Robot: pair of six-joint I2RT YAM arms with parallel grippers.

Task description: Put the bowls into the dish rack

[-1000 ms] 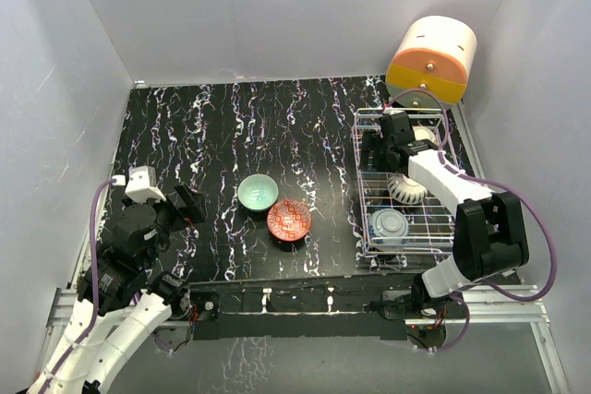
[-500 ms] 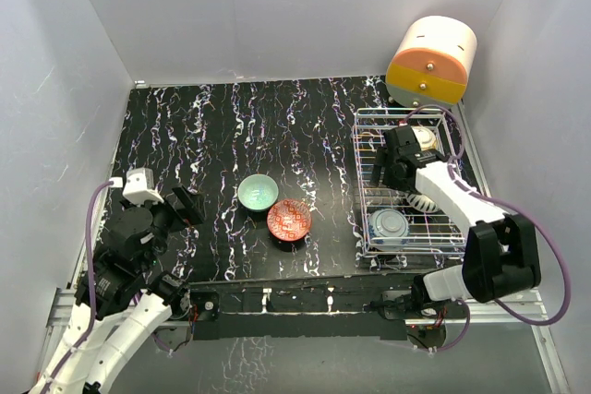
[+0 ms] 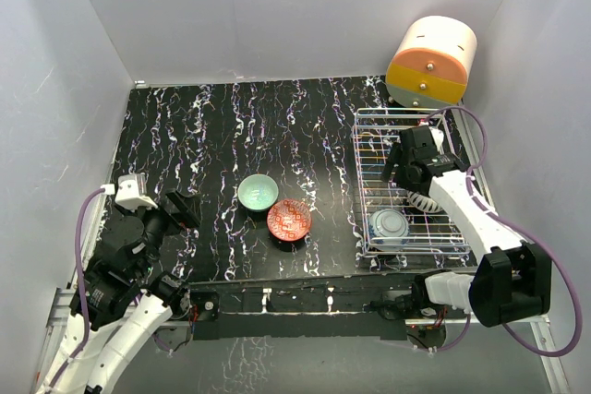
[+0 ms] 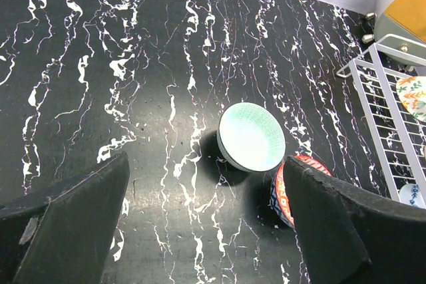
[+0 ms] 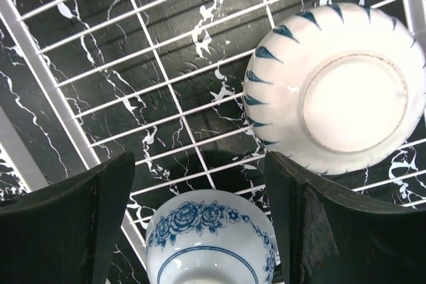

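well, the right gripper (image 5: 200, 221) is hovering open and empty over the dish rack (image 3: 373, 145) — if swinging out low, it is risking knocking the blue-flowered bowl (image 5: 203, 247) and white bowl (image 5: 336, 88) directly beneath it.

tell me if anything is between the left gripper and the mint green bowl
Nothing visible. In the left wrist view the mint green bowl lies ahead of the open left gripper with only table surface between. The red-orange bowl sits close beside it, off the direct line.
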